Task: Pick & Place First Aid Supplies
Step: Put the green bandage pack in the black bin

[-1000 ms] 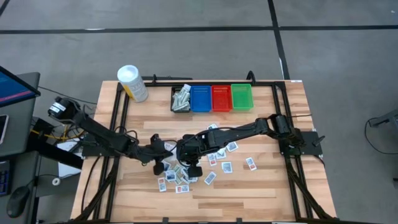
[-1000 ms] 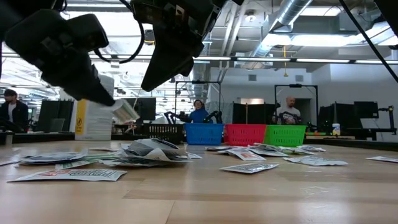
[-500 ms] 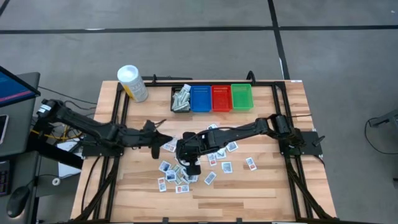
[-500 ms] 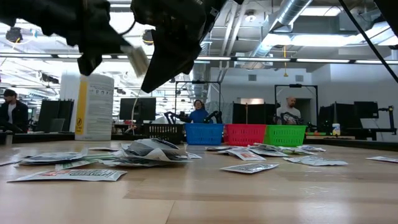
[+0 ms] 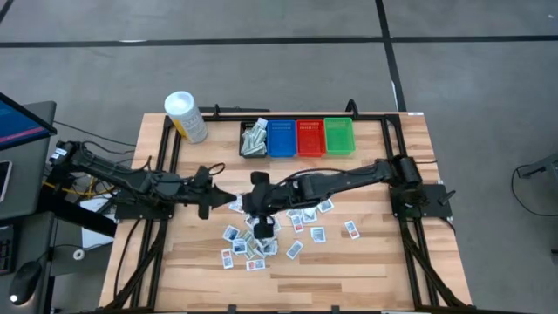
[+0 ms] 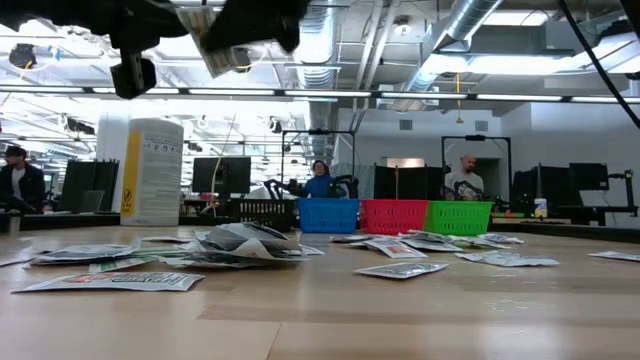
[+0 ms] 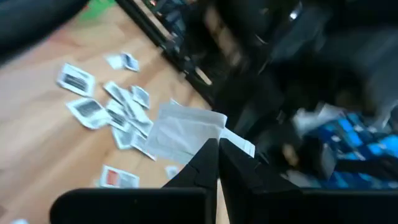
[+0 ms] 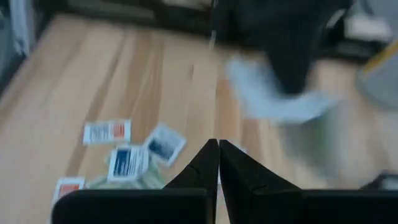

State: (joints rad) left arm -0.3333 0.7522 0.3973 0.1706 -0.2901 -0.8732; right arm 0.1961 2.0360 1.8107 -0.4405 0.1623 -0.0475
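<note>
Many small flat first aid packets (image 5: 255, 242) lie scattered and heaped on the wooden table (image 5: 366, 262), in front of the bins. My left gripper (image 7: 217, 144) hangs above the table left of the heap, shut on one white packet (image 7: 185, 132), which also shows in the high view (image 5: 234, 204) and in the low view (image 6: 230, 48). My right gripper (image 8: 217, 144) is shut with nothing between its fingers. It hangs over the heap (image 5: 261, 218) and faces the left gripper. My left gripper pinches the white packet by one edge (image 7: 204, 140) between its two fingertips. The fingers come at it nearly level, from the table's left. The packet sticks out beyond the fingertips, lifted clear of the table.
Black (image 5: 254, 139), blue (image 5: 282, 137), red (image 5: 310, 137) and green (image 5: 338, 136) bins stand in a row at the far edge; the black one holds packets. A white tub with a yellow label (image 5: 186, 116) stands at the far left. People show in the room behind (image 6: 320, 178).
My left gripper has risen from the heap with the white packet, gone toward the far and left edges and rolled, lifting the packet clear. My right gripper has risen off the heap, staying shut.
</note>
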